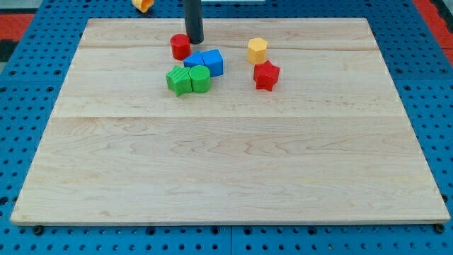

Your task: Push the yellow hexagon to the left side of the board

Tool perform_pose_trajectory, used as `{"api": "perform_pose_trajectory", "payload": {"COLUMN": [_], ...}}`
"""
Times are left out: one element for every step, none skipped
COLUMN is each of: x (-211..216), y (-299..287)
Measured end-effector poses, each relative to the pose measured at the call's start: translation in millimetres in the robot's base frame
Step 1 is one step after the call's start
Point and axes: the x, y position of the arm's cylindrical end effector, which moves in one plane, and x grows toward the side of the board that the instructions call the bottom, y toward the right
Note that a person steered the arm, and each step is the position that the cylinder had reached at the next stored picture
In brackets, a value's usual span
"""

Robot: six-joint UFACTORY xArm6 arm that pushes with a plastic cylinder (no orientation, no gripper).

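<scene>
The yellow hexagon (257, 50) is seen as a short six-sided prism, upright, its flat top face lighter than its orange-shaded sides; it stands on the board (226, 170) near the view's top, to the view's right of my tip (195, 41) and well apart from it, slightly lower in the view. No pincer is fitted: the arm ends in a dark rod, so nothing is gripped or released, and my tip is set on the board close to the top edge. A red cylinder (180, 47) is found just beside my tip, at its left and a little below; whether the two touch cannot be told. Below my tip two blue blocks lie together, a cube (212, 61) and a smaller piece (193, 60) at its left, apparently touching. Below these, two green blocks are pressed side by side: a ribbed one (178, 80) at the left and a cylinder (200, 78) at the right. A red star (266, 75) is placed just below the hexagon, right up against it. Between the hexagon and the board's left side the rod, the red cylinder and the blue pair are ranged in the way. An orange object (143, 4), partly cut off, is noted beyond the board's top edge, to the left of my tip.
</scene>
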Motion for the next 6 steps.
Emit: {"api": "perform_pose_trajectory", "payload": {"x": [4.2, -27.4, -36.6, 14.1, 43.2, 10.4], "y": [5.3, 71.8, 154.1, 187.9, 149.3, 94.9]}}
